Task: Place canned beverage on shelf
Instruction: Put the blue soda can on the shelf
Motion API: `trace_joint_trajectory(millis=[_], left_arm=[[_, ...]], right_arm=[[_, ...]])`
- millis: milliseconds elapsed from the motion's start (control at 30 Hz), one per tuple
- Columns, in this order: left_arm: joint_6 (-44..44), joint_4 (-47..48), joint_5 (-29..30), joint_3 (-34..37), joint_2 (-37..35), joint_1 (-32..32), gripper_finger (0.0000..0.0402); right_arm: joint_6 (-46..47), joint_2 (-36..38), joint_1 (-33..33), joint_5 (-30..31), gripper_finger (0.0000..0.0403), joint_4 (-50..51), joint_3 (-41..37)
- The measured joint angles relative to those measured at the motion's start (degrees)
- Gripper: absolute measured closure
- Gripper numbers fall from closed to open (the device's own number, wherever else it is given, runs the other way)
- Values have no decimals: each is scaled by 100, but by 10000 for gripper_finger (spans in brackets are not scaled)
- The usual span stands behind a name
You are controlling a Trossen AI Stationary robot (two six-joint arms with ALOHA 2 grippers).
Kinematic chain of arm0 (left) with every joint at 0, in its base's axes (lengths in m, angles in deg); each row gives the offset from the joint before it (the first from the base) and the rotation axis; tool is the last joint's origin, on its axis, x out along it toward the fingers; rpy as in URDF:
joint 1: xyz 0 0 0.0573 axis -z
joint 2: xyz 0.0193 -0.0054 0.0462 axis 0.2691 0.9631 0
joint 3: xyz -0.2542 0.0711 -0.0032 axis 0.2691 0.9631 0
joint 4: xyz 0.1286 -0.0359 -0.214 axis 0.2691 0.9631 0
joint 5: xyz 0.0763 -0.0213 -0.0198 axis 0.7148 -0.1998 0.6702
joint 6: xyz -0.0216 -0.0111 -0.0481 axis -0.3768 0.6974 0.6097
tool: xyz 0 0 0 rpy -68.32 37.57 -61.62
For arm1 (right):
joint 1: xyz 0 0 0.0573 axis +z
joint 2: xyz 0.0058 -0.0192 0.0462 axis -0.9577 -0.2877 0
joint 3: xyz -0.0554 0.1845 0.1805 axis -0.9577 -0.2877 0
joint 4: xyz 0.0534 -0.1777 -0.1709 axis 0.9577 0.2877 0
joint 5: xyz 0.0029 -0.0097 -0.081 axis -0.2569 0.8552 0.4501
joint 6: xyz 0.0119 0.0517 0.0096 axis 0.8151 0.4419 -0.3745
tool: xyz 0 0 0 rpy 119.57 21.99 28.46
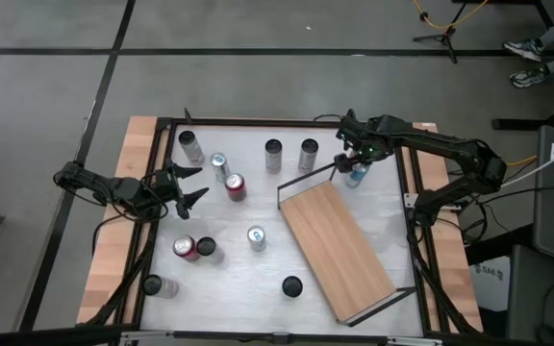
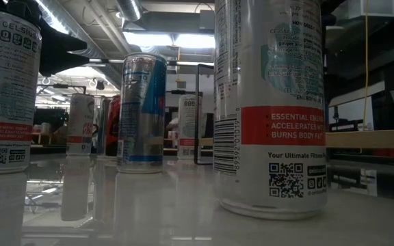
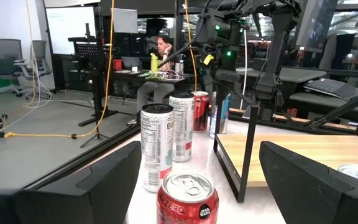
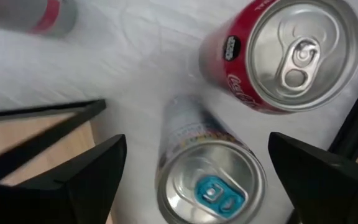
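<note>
A: High view — status of shelf [image 1: 338, 252]?
B: Lying flat on white tabletop [image 1: 248, 279], right of centre, set at a diagonal. Light-wood board, thin black wire rails at both short ends. No can on the board.

A: Right gripper [image 1: 346, 164]?
B: At the far right of the table, just beyond the shelf's far end. Fingers spread wide, holding nothing. Hovering over silver can with blue tab [image 4: 209, 183] — can centred between the two dark fingers in the right wrist view, no contact visible. Red cola can [image 4: 283, 55] upright just beside it, near the table's black frame.

A: Left gripper [image 1: 192, 185]?
B: At the left edge of the table, pointing toward the centre. Fingers wide apart, empty. Red zero-sugar can [image 3: 188, 199] standing directly ahead, between the finger lines but not touched. In the left wrist view, two tall white cans [image 3: 156, 147] farther off, then the shelf's near rail.

A: Other cans?
B: Scattered upright across the tabletop: two silver cans [image 1: 273, 155] along the far edge, one more at the far left corner, a red can with a dark can beside it at near left, a blue-topped can [image 1: 256, 237] just left of the shelf, a dark can [image 1: 291, 285] toward the near edge.

A: Low view?
B: Large white can [image 2: 270, 102] filling the foreground; blue-and-silver can [image 2: 141, 113] behind. Left gripper's dark fingers at upper left; right gripper not identifiable there.

A: Room beyond?
B: Seated person [image 3: 160, 53] at a desk, well apart from the table.
</note>
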State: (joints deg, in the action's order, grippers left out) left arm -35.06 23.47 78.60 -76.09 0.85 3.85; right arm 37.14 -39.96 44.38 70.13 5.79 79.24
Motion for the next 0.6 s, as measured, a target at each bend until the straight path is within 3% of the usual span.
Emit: trace_joint_trajectory(millis=[433,600], left_arm=[[0,1,42,0,0,0,80],[0,2,51,0,-1,-1,80]], right_arm=[[-358,-122,0,-53,24,26,-7],[-371,-216,0,-155,61,-71,7]])
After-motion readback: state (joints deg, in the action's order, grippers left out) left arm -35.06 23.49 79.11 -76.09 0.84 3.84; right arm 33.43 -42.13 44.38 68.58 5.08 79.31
